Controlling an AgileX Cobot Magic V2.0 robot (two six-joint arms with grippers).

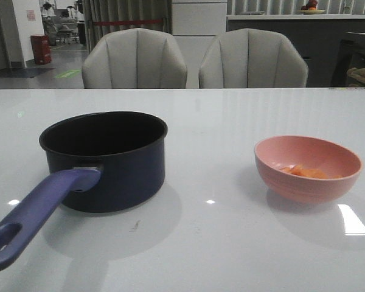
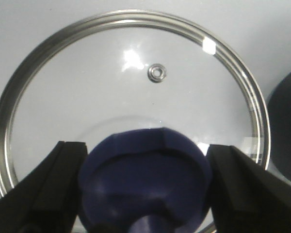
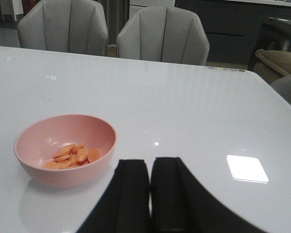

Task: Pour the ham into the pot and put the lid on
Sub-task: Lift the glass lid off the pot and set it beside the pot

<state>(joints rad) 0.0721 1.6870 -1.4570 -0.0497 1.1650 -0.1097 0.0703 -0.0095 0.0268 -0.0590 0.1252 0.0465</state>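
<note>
Dark navy pot [image 1: 112, 163] on a glossy white table [image 1: 231, 243], toward the robot's left in the front view. Round, straight-walled, black inside, nothing visible in it. Long purple-blue handle [image 1: 36, 213] reaching toward the camera, with an oval hole near its end.

Pink bowl [image 1: 308, 168] well apart from the pot, toward the robot's right. Inside it, the ham [image 3: 72, 156] — a small heap of thin, round, orange-pink slices lying at the bottom, far smaller than the bowl.

Seen from the left wrist: the lid [image 2: 131, 97], round clear glass with a bright metal rim and a small metal vent hole, held up above the white surface. Blue notched knob [image 2: 145, 182] at its centre, gripped between the black fingers [image 2: 53, 189] of the left gripper [image 2: 145, 194] — fingers closed against it, one on each side, no gap showing. Dark curved edge of the pot just beside the lid.

Seen from the right wrist: right gripper [image 3: 149, 189] with fingers pressed together, holding nothing, near the bowl. Two grey chairs [image 1: 134, 61] behind the table.
</note>
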